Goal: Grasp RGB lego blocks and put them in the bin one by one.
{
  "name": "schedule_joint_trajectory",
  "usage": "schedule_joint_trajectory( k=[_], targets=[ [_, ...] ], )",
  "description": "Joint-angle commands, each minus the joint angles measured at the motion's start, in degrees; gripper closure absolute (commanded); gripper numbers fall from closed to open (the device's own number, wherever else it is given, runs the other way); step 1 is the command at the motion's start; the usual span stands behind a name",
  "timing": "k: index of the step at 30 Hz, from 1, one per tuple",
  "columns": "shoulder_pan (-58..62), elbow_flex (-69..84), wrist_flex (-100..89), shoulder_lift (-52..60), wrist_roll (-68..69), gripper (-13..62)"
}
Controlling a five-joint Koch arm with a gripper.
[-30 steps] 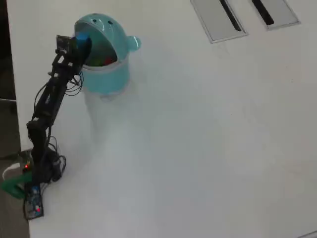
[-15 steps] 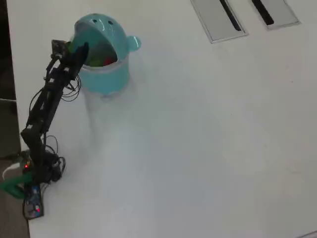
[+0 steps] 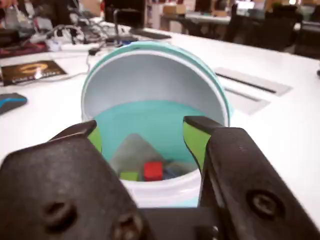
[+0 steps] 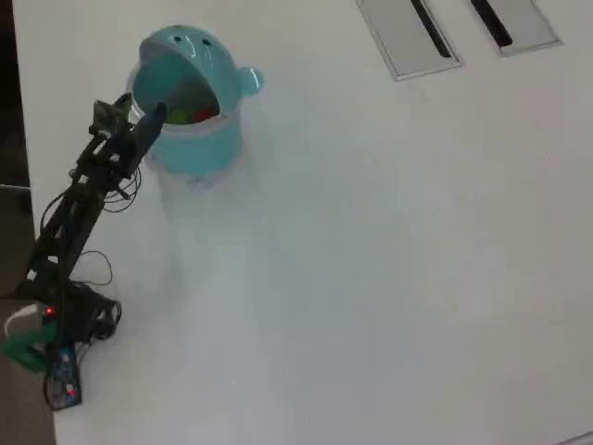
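Observation:
The teal bin (image 3: pixel 150 65) with its domed hood stands right in front of my gripper (image 3: pixel 142 130); it also shows at the table's top left in the overhead view (image 4: pixel 199 139). Inside it lie the red block (image 3: pixel 153 171), the yellow-green block (image 3: pixel 129 175) and a bit of the blue block (image 3: pixel 170 173). In the overhead view only red (image 4: pixel 201 115) and green specks show in the opening. My gripper (image 4: pixel 139 119) is open and empty, its green-padded jaws partly apart at the bin's pale rim (image 3: pixel 165 192).
Two grey slotted plates (image 4: pixel 408 37) lie in the table at the far right. Cables and clutter (image 3: pixel 60 35) sit at the table's far edge. The arm's base (image 4: pixel 56 324) stands at the overhead view's left edge. White tabletop (image 4: pixel 389 260) spreads to the right.

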Motion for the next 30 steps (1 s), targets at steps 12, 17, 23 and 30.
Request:
schedule_joint_trajectory(
  k=[12,17,23,30],
  targets=[
    [2.72,12.30,-5.01,17.14,16.52,18.4],
    [3.08,16.52,-7.82,21.97,22.94,18.5],
    [6.77,21.18,-7.91,28.21,33.05,18.5],
    [14.50,22.68,-13.45,29.18,43.86,17.7]
  ],
)
